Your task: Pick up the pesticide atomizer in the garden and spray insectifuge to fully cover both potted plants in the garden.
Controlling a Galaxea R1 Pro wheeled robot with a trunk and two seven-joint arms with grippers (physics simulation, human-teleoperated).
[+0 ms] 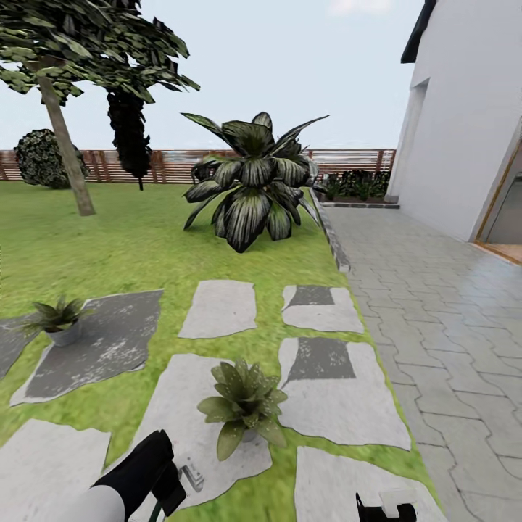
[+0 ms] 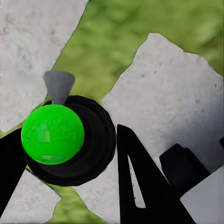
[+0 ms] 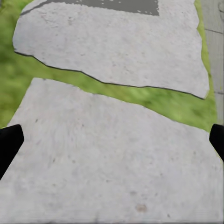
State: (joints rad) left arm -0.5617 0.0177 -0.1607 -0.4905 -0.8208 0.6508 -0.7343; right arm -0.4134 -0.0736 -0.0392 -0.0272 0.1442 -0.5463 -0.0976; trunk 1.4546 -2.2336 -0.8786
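Observation:
My left gripper [image 1: 163, 482] is low at the near left, shut on the pesticide atomizer [image 1: 192, 476], whose pale spray part sticks out beside the fingers. In the left wrist view the atomizer [image 2: 52, 134] shows end-on between the black fingers [image 2: 140, 182], as a bright green round top in a black ring with a grey nozzle. One potted plant [image 1: 243, 402] stands on a pale stepping stone just ahead and right of that gripper. The other potted plant [image 1: 58, 319] sits farther left on a dark stone. My right gripper [image 1: 384, 509] is open above a pale stone [image 3: 112, 154].
Stepping stones [image 1: 217, 308] lie across the lawn. A big striped-leaf plant [image 1: 250, 192] stands behind them, with a tree [image 1: 69, 152], a round bush [image 1: 40, 156] and a slatted fence [image 1: 174, 165] farther back. A paved path [image 1: 435, 326] and a house wall [image 1: 464, 109] are on the right.

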